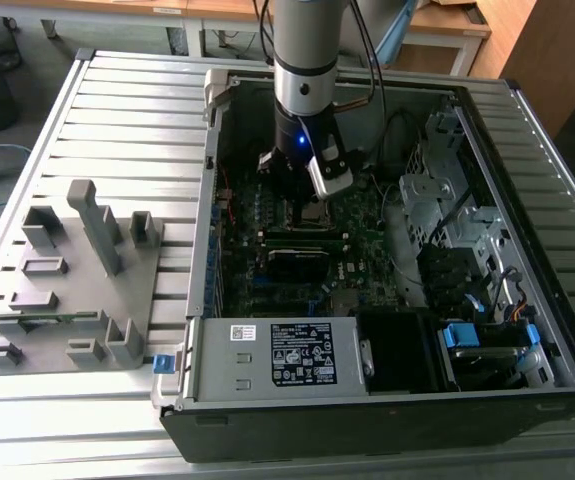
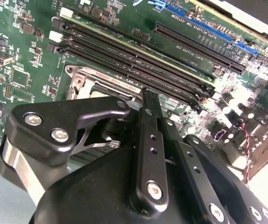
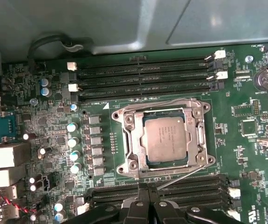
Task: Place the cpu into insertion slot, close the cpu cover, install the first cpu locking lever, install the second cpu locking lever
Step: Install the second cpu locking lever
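The cpu [image 3: 165, 138] lies flat in the insertion slot [image 3: 122, 115] on the green motherboard, its silver top showing. The cpu cover [image 3: 133, 140] is down around it as a silvery frame. One thin wire locking lever [image 3: 161, 101] runs along the socket's side by the memory slots. The other lever [image 3: 185, 176] sticks out at a slant from the socket's opposite side, its free end beside my fingertips. My gripper [image 3: 146, 187] is shut, fingers pressed together just off the socket's edge. In the second wrist view my gripper [image 2: 148, 95] points at the socket frame [image 2: 101, 84]. In the exterior view my gripper [image 1: 300, 200] hangs inside the open computer case.
Long black memory slots [image 3: 143, 77] flank the socket on two sides. Upright capacitors [image 3: 73, 140] stand near it. The case walls [image 1: 202, 250], a power supply [image 1: 277, 355] and drive cages [image 1: 437, 200] hem in the board. A grey parts fixture [image 1: 67, 290] sits at the exterior view's left.
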Controlling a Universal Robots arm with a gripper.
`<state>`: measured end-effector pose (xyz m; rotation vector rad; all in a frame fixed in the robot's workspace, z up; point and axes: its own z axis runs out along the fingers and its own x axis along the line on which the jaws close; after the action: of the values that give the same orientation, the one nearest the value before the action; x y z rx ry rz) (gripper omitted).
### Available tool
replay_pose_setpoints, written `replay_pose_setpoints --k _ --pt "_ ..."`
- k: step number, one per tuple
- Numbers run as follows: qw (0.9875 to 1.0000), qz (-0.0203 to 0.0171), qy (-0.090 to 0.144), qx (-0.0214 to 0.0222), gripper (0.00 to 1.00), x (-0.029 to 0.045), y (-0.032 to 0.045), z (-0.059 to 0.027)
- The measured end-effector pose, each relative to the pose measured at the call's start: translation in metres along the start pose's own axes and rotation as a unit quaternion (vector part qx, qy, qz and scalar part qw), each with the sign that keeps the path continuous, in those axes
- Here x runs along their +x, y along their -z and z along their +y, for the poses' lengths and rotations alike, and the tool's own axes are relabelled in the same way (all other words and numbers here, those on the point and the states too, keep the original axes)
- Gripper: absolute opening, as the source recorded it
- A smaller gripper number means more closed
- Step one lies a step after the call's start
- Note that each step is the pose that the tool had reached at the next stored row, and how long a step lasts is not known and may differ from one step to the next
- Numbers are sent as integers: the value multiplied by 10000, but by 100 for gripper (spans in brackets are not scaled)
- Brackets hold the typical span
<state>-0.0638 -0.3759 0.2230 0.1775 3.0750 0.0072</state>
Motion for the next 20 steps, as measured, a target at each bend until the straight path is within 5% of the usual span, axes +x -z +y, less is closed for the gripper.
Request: replay_pose_setpoints --k 6,20 --pt "10000 0 4 -2 10 8 -65 -6" --pt "10000 -5 3 -4 10 14 -82 -5"
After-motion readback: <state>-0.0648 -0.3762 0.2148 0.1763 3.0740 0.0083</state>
